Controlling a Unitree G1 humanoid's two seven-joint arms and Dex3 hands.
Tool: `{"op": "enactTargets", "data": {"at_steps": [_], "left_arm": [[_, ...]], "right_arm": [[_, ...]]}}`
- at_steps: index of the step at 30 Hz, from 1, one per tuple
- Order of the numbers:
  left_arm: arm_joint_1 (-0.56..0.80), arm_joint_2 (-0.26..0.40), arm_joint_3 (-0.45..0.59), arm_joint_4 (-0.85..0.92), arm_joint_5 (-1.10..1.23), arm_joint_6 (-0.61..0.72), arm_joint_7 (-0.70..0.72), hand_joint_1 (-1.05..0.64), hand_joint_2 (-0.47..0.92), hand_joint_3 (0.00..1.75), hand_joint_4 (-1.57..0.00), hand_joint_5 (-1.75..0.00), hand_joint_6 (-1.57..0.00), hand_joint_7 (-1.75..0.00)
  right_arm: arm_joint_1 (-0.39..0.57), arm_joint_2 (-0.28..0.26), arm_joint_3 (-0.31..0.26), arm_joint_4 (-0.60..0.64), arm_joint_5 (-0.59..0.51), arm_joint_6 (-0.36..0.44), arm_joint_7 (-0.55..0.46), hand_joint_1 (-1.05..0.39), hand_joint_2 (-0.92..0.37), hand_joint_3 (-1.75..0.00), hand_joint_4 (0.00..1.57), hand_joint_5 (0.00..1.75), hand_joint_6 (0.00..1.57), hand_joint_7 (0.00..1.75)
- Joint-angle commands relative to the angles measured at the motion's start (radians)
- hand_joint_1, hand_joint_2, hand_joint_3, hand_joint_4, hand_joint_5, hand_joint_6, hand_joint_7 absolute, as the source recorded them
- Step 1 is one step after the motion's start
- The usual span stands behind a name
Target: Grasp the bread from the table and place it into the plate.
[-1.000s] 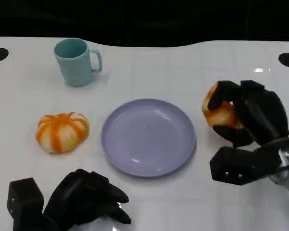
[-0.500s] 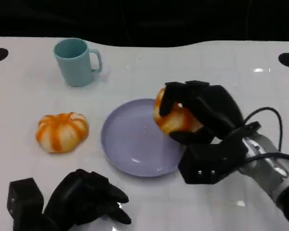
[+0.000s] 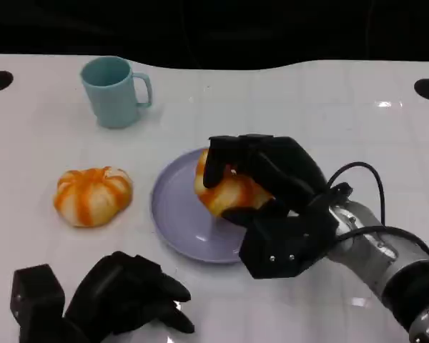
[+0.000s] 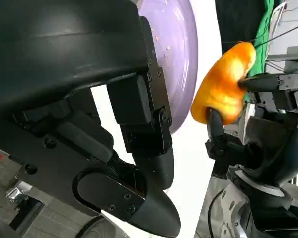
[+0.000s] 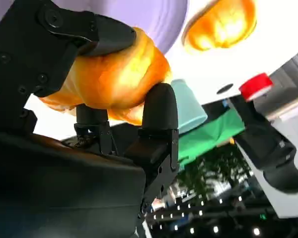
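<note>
Right robot hand (image 3: 272,193) gripping bread (image 3: 225,191) above plate (image 3: 173,214), inside its rim; left robot hand (image 3: 125,293) curled, holding nothing, near bench (image 3: 307,107) edge.

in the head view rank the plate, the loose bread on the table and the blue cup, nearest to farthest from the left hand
1. Loose bread, just beyond the left hand, on its side of the table.
2. Plate, centre, ahead and toward the right.
3. Blue cup, at the far edge.

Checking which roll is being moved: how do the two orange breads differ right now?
The bread in the right hand is gripped by black fingers over the purple plate; the other bread lies free on the white table, beside the plate. The held one is partly hidden by fingers; the other shows whole, with pale stripes. Both are round and orange-glazed.
</note>
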Motion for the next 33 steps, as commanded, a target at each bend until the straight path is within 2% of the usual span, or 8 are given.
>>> {"op": "enactTargets", "data": {"at_steps": [1, 3, 6, 7, 9, 11, 20, 33], "left_arm": [[0.008, 0.017, -0.001, -0.010, 0.000, 0.000, 0.002, -1.05, 0.77, 0.00, -1.57, -0.19, -1.55, 0.00], [0.008, 0.017, -0.001, -0.009, -0.001, -0.001, 0.001, -1.05, 0.77, 0.00, -1.57, -0.19, -1.55, 0.00], [0.006, 0.015, 0.000, -0.003, -0.004, -0.006, -0.004, -1.05, 0.77, 0.00, -1.57, -0.19, -1.55, 0.00], [0.005, 0.015, 0.000, -0.001, -0.003, -0.010, -0.005, -1.05, 0.78, 0.00, -1.57, -0.19, -1.55, 0.00], [0.006, 0.015, 0.000, -0.003, -0.003, -0.009, -0.004, -1.05, 0.78, 0.00, -1.57, -0.19, -1.54, 0.00], [0.008, 0.015, -0.001, -0.006, -0.003, -0.005, -0.002, -1.05, 0.78, 0.00, -1.57, -0.18, -1.55, 0.00], [0.007, 0.011, -0.002, -0.008, -0.001, -0.004, 0.004, -1.05, 0.77, 0.00, -1.57, -0.18, -1.55, 0.00], [0.006, 0.010, -0.002, -0.010, -0.003, 0.004, 0.003, -1.05, 0.77, 0.00, -1.57, -0.17, -1.54, 0.00]], "right_arm": [[-0.008, -0.022, -0.014, 0.001, 0.037, -0.005, 0.072, -0.24, -0.56, -0.87, 0.75, 1.46, 0.76, 0.90], [-0.001, -0.030, -0.014, -0.010, 0.048, 0.006, 0.112, -0.29, -0.70, -0.55, 0.64, 1.25, 0.71, 0.58], [0.007, -0.042, -0.013, -0.035, 0.058, 0.026, 0.171, -0.36, -0.85, -0.25, 0.57, 1.03, 0.68, 0.34], [0.009, -0.048, -0.011, -0.047, 0.060, 0.033, 0.193, -0.46, -0.89, -0.23, 0.45, 0.84, 0.58, 0.23], [0.015, -0.061, -0.006, -0.074, 0.058, 0.054, 0.240, -0.52, -0.91, -0.22, 0.40, 0.72, 0.53, 0.17], [0.022, -0.072, 0.000, -0.104, 0.051, 0.085, 0.283, -0.68, -0.92, -0.31, 0.22, 0.58, 0.37, 0.07], [0.057, -0.101, 0.004, -0.188, 0.037, 0.139, 0.332, -0.87, -0.92, -0.41, 0.04, 0.47, 0.17, 0.00], [0.183, -0.178, -0.051, -0.367, 0.113, 0.113, 0.378, -0.86, -0.92, -0.40, 0.07, 0.53, 0.22, 0.03]]}}
